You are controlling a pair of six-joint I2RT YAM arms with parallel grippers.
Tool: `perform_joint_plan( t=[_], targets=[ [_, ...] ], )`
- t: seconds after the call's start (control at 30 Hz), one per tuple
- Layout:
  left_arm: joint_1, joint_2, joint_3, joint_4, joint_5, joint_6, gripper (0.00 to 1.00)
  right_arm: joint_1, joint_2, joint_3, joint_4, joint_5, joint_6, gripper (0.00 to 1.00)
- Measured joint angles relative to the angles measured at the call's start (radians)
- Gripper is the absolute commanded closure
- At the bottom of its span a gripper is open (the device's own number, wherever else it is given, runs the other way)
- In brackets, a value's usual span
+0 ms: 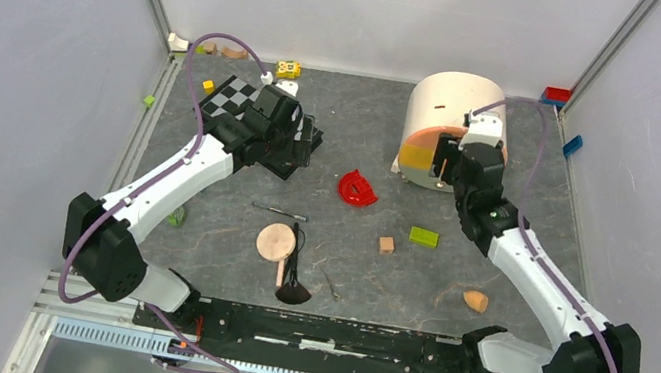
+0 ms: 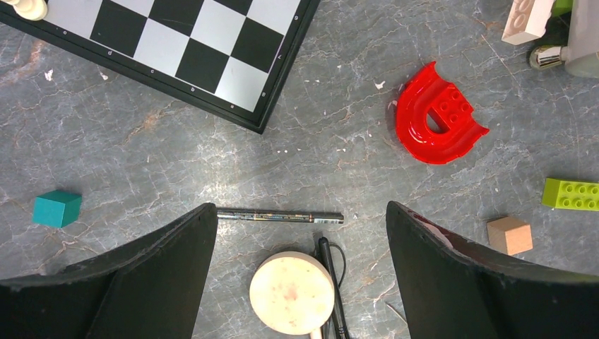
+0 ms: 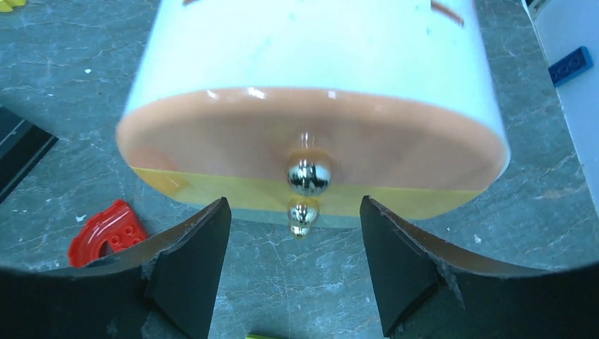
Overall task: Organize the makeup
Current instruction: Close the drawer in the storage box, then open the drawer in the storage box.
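Observation:
The makeup lies in the middle of the table: a round peach compact [image 1: 276, 240] [image 2: 292, 293], a black-handled brush [image 1: 293, 277] [image 2: 332, 282] touching it, and a thin dark pencil [image 1: 280, 211] [image 2: 280, 217]. An orange teardrop sponge [image 1: 475, 300] sits alone at the near right. My left gripper [image 1: 300, 149] [image 2: 300, 210] hangs open above the pencil and compact, holding nothing. Over at the round white drawer unit [image 1: 447, 105] [image 3: 318, 49], my right gripper [image 1: 442, 160] [image 3: 294, 203] is open. The lower silver knob [image 3: 302, 214] sits between its tips, untouched; the upper knob [image 3: 309, 175] is just ahead.
A red curved piece [image 1: 357, 189] [image 2: 438, 116] [image 3: 106, 229], a green brick [image 1: 424, 236] [image 2: 572, 194] and a wooden block [image 1: 386, 244] [image 2: 509, 235] lie mid-table. A chessboard [image 1: 240, 98] [image 2: 176, 49] is at the back left, a teal cube [image 2: 57, 208] nearby. Walls enclose three sides.

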Motion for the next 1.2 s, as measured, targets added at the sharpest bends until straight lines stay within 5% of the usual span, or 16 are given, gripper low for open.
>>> perform_joint_plan(
  t=[0.4, 0.9, 1.2],
  targets=[
    [0.005, 0.000, 0.000, 0.000, 0.001, 0.000, 0.05, -0.097, 0.161, 0.492, -0.448, -0.177, 0.013, 0.28],
    [0.018, 0.000, 0.000, 0.000, 0.026, 0.000, 0.06, -0.142, 0.157, 0.510, -0.484, -0.280, 0.033, 0.26],
    [0.028, -0.010, 0.000, 0.014, 0.045, 0.000, 0.06, -0.143, 0.023, 0.407, -0.496, -0.270, 0.037, 0.27]
  ],
)
